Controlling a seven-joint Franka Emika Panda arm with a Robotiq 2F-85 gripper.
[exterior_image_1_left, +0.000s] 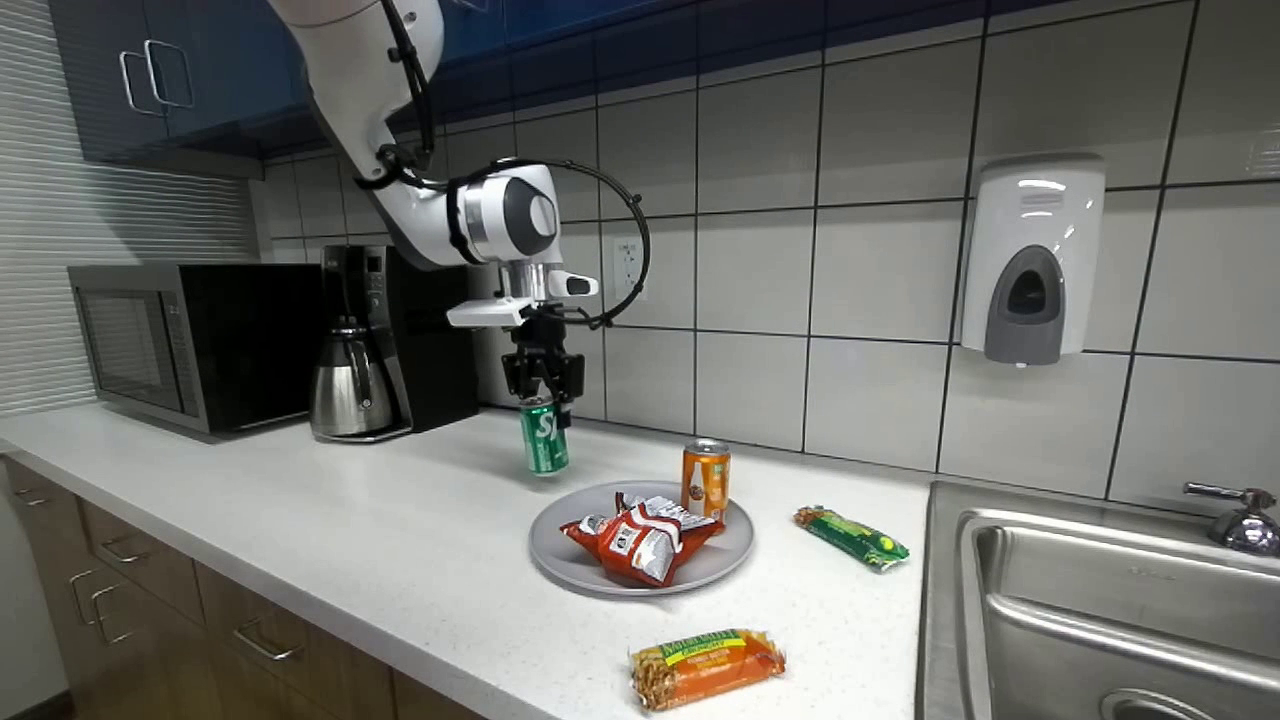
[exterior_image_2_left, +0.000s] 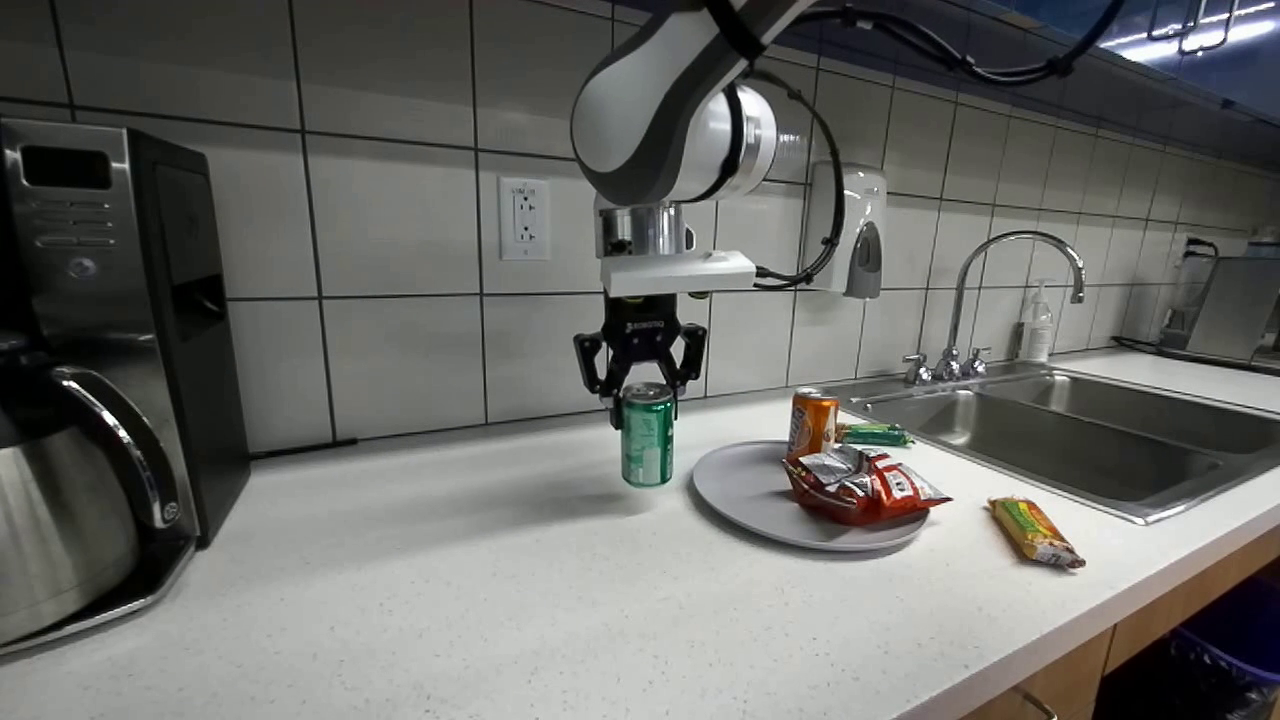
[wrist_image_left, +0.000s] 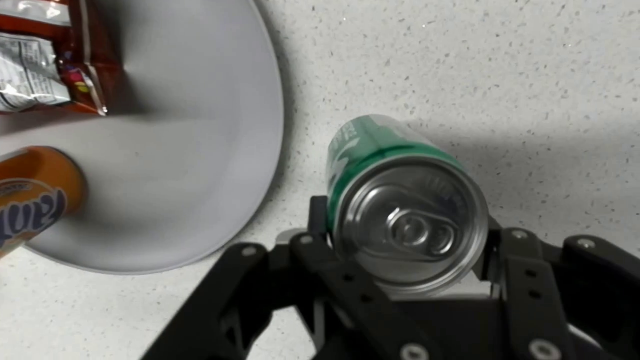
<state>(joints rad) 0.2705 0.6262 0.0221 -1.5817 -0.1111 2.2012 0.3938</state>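
A green soda can (exterior_image_2_left: 648, 440) stands upright between the black fingers of my gripper (exterior_image_2_left: 646, 410), which is shut on its upper part. In both exterior views the can's base seems to hang slightly above the counter, with a soft shadow near it. From the wrist view I look down on the can's silver lid (wrist_image_left: 412, 225), one finger pressing each side. Beside the can lies a round grey plate (wrist_image_left: 210, 150). On that plate are a red chip bag (exterior_image_1_left: 645, 540) and an upright orange can (exterior_image_1_left: 706, 480). The far finger pad is mostly hidden behind the can.
A green-wrapped bar (exterior_image_1_left: 852, 537) and an orange-wrapped bar (exterior_image_1_left: 706, 668) lie on the counter past the plate. Beyond them is a steel sink (exterior_image_2_left: 1050, 430) with a faucet (exterior_image_2_left: 960, 300). A coffee maker (exterior_image_1_left: 385, 340) and a microwave (exterior_image_1_left: 190, 345) stand on the opposite side; a tiled wall runs behind.
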